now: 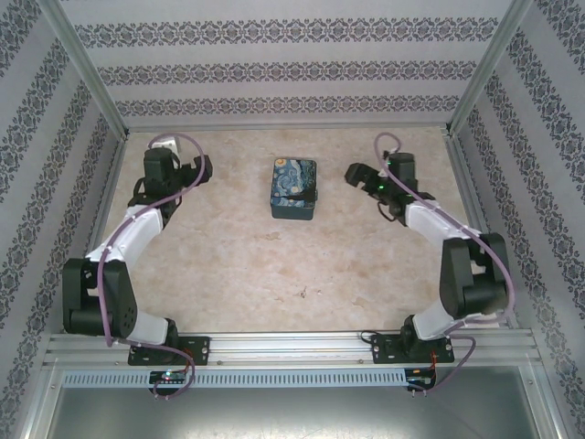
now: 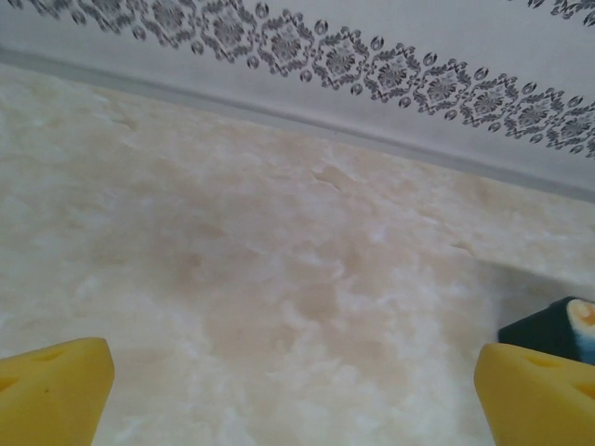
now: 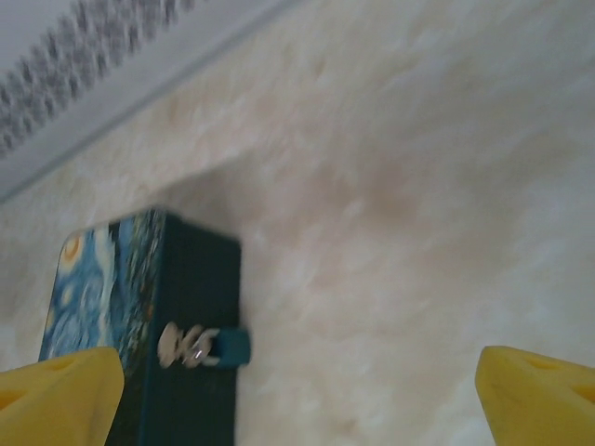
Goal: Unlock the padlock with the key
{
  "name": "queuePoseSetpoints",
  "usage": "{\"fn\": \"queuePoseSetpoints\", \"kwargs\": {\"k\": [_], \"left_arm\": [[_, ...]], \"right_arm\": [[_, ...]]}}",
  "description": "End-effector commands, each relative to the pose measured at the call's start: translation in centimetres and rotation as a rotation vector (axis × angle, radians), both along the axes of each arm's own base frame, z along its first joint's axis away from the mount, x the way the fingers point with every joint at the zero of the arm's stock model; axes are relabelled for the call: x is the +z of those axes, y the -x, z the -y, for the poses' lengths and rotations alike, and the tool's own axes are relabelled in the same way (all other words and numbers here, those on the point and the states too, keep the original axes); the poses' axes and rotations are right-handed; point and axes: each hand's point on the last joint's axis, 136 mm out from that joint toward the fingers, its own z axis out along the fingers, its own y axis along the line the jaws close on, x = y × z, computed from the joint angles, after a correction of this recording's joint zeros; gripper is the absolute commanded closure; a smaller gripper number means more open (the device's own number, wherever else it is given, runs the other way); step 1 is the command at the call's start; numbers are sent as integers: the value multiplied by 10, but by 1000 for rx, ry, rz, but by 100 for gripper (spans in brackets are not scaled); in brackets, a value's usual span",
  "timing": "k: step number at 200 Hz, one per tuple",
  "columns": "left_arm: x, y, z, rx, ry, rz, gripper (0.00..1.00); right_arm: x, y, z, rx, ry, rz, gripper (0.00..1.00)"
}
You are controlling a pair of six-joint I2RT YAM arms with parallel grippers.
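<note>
Both left hand (image 1: 202,168) and right hand (image 1: 353,174) gape wide, empty, flanking the rectangular blue Starry-Night-print tin (image 1: 293,187). Likely approach stage: next, steady the tiny teal-blue padlock (image 3: 232,346) on the tin's side.

arms (image 1: 137,224): white shells, black joints and wrists | cables (image 1: 107,311): lilac, looped along each arm | fingertips (image 2: 51,390): orange-yellow, blocky, small slot | bases (image 1: 169,351): black flat plates

**Padlock (image 3: 234,346) on the tin (image 3: 102,279), key (image 1: 302,293) on the table (image 1: 228,265)**

You'll find the tiny teal padlock jutting sideways from the painted tin's dark side wall, with its silvery shackle at the clasp. Your key, a thin dull sliver, lies flat on the table, well apart.
</note>
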Motion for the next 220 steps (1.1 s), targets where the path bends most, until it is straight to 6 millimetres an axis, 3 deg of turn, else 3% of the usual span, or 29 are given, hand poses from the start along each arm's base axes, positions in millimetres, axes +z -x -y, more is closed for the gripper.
{"fn": "queuePoseSetpoints", "kwargs": {"k": [1, 30, 47, 78, 99, 121, 140, 179, 202, 220], "left_arm": [[-25, -1, 11, 9, 149, -153, 0], [-26, -21, 23, -8, 211, -165, 0], [-26, -31, 32, -24, 219, -174, 0], [-33, -51, 51, -66, 228, -201, 0], [-41, -66, 67, -106, 233, -227, 0], [-46, -85, 86, -157, 237, -244, 0], [-51, -104, 102, -192, 245, -256, 0], [-61, -140, 148, -286, 282, -291, 0], [-69, -148, 182, -351, 292, -332, 0], [-77, -143, 209, -402, 294, -370, 0]], "right_arm": [[-12, 1, -36, -3, -85, -102, 4], [-35, -1, -95, 62, -117, -173, 7], [-35, 5, -141, 144, -138, -183, 9], [-19, 46, -222, 351, -180, -174, 10], [-5, 76, -247, 460, -204, -152, 10], [2, 86, -228, 438, -187, -135, 8], [6, 80, -194, 365, -159, -120, 2], [9, 65, -125, 201, -34, -151, 2], [0, 59, -94, 134, -45, -205, 2], [-6, 56, -76, 95, -96, -220, 2]]}}
